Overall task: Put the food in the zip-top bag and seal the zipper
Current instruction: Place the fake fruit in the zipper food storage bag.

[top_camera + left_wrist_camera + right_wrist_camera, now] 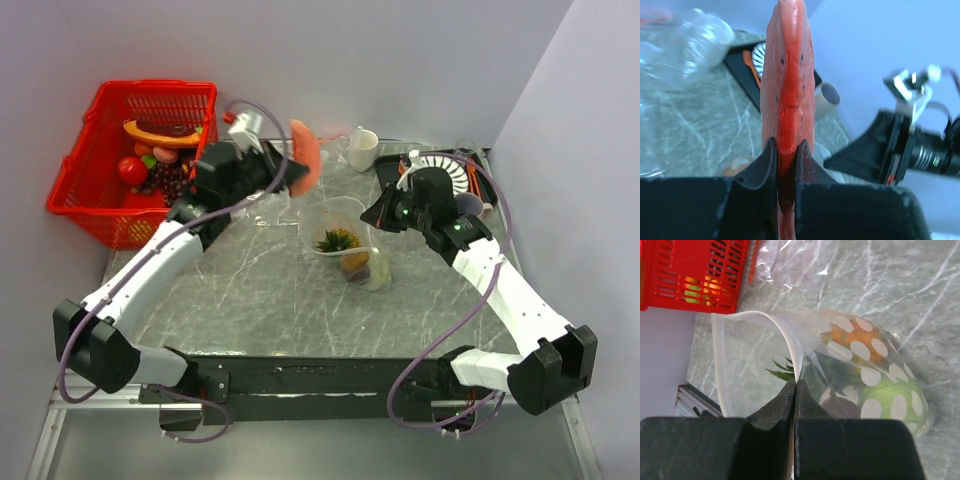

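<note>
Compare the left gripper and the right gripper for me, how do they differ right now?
The left gripper clamps a solid red-orange food piece, while the right gripper pinches the thin rim of the zip-top bag. The left gripper holds its piece in the air, outside the bag; the right gripper sits at the bag's mouth, holding it open. Both are shut on something.

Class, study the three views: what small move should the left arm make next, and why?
Probably carry the red-orange piece, clamped in the left tool, across and down toward the open mouth of the zip-top bag. The right tool pinches the bag's rim, holding it open. The green fruit lies inside, while this piece hangs outside it.
</note>
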Robot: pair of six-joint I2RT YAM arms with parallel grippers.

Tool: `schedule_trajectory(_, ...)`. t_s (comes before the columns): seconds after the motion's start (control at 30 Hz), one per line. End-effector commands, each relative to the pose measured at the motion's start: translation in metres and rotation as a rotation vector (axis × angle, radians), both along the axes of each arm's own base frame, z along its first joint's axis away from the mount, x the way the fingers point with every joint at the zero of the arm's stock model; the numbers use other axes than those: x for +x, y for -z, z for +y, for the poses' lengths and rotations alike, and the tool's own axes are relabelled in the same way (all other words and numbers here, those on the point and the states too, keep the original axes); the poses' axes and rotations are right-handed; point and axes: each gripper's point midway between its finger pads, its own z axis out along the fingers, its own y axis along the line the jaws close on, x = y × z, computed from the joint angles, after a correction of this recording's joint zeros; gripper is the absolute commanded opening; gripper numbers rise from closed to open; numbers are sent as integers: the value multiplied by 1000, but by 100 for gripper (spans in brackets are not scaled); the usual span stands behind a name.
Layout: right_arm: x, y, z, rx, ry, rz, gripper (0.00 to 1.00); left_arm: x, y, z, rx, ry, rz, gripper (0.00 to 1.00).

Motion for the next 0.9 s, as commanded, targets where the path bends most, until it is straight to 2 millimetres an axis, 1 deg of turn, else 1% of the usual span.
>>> schedule_trajectory(0.0,3,-38,8,58,-29,-45,0,-34,-20,-34,14,131,-223,3)
schedule_trajectory(0.03,2,-39,8,60,-29,-42,0,-39,-23,-40,8,158,-262,4)
schedule_trajectory(0.07,1,-42,7,68,-24,-46,0,-42,-16,-45,20,173,-271,4)
schedule_trajectory(0.1,0,-43,6,72,-18,-49,0,-47,-5,-50,41,194,-279,4)
schedule_trajectory(0.17,-1,-44,5,78,-9,-47,0,-51,0,-57,46,220,-315,4)
schedule_trajectory(0.2,-1,-44,4,78,-4,-45,0,-53,12,-58,59,228,-311,4)
schedule_trajectory(0.23,-1,-43,4,76,1,-44,0,-57,17,-62,58,240,-315,4)
schedule_trajectory(0.27,-2,-43,3,78,6,-41,0,-60,12,-63,40,246,-351,3)
schedule_trajectory(0.3,-2,-42,2,74,10,-38,0,-65,26,-67,49,264,-344,3)
schedule_trajectory(0.37,-1,-41,-1,69,26,-36,0,-69,30,-70,44,271,-366,3)
schedule_trajectory(0.4,-2,-41,-1,65,30,-35,0,-73,39,-73,58,287,-370,3)
schedule_trajectory(0.47,0,-39,-5,54,48,-33,0,-77,47,-77,81,299,-377,5)
schedule_trajectory(0.5,-1,-38,-6,50,52,-28,0,-83,54,-81,112,319,-390,6)
schedule_trajectory(0.57,-1,-36,-9,44,64,-23,0,-88,60,-87,152,343,-405,10)
schedule_trajectory(0.63,0,-34,-12,33,83,-17,0,-92,71,-94,240,366,-411,13)
schedule_trajectory(0.67,-1,-32,-13,32,86,-14,0,-93,72,-96,271,370,-419,14)
schedule_trajectory(0.7,-1,-31,-14,30,90,-14,0,-93,69,-99,317,376,-461,15)
schedule_trajectory(0.73,-1,-31,-15,31,93,-13,0,-96,83,-100,368,409,-441,19)
schedule_trajectory(0.77,-2,-30,-15,30,91,-12,0,-101,85,-102,394,454,-465,22)
schedule_trajectory(0.8,-2,-32,-16,34,92,-15,0,-103,93,-102,472,503,-533,25)
schedule_trajectory(0.83,-3,-31,-15,34,88,-15,0,-101,105,-98,531,504,-517,27)
schedule_trajectory(0.87,-2,-31,-16,33,88,-13,0,-96,107,-95,567,492,-523,26)
